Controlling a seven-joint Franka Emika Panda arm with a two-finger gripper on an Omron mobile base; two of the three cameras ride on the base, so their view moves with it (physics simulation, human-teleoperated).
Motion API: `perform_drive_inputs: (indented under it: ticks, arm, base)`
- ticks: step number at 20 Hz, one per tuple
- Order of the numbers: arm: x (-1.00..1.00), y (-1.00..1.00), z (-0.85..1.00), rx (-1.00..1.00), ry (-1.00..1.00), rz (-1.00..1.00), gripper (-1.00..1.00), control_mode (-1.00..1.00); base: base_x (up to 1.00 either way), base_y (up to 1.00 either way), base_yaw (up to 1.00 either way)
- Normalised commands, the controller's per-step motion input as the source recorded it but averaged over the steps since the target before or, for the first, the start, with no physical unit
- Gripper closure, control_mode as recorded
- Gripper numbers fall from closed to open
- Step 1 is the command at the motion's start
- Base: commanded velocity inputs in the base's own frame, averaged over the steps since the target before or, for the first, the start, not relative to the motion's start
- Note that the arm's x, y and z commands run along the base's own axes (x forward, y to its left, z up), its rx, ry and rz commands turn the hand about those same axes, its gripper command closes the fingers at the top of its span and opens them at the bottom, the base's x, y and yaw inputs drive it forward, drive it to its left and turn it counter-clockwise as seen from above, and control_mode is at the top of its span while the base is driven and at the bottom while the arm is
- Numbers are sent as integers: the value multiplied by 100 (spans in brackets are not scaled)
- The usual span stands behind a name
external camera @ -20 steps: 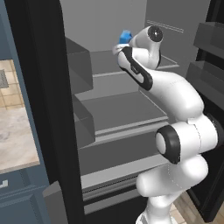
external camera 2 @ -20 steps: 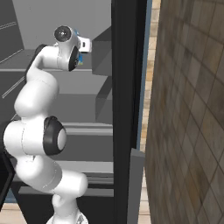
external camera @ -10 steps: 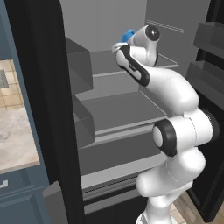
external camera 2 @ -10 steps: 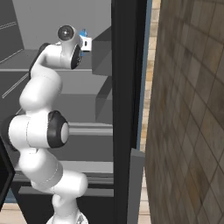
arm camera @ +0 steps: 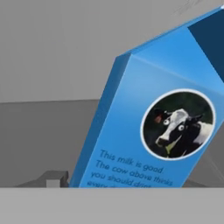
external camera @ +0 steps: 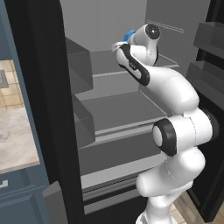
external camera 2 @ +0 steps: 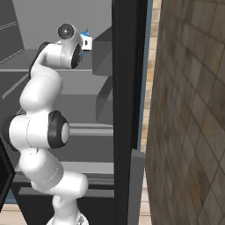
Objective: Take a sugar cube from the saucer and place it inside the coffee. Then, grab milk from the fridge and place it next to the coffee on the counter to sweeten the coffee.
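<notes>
a kitchen: open fridge [external camera: 113,87], marbled counter [external camera: 17,140], tiled wall [external camera 2: 193,110].

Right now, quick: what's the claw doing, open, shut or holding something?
Claw: at the milk on the fridge shelf; open or gripping cannot be told.

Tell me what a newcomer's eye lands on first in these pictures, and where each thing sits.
First, the white arm reaching up from the floor into the open fridge, a black shell with grey shelves inside. Next, the milk: in the hand view the blue carton with its round cow picture looms close and tilted. In the left base view a sliver of the same blue peeks from behind the hand at the upper shelf. The beige counter shows at the far left.
</notes>
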Motion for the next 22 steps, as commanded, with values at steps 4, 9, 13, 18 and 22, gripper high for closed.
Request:
perform_drive_inputs:
  ticks: [4,9,13,18,22]
  arm:
    - [-96,0,14,0,-4,1,100,-100]
    - [-100,0,46,0,-12,2,100,-100]
    - [-100,0,45,0,-10,4,100,-100]
    - [-100,0,12,0,-2,6,100,-100]
    - [-100,0,0,0,0,4,100,-100]
  base:
    - [0,0,0]
    - [0,0,0]
    - [0,0,0]
    - [0,0,0]
    - [0,0,0]
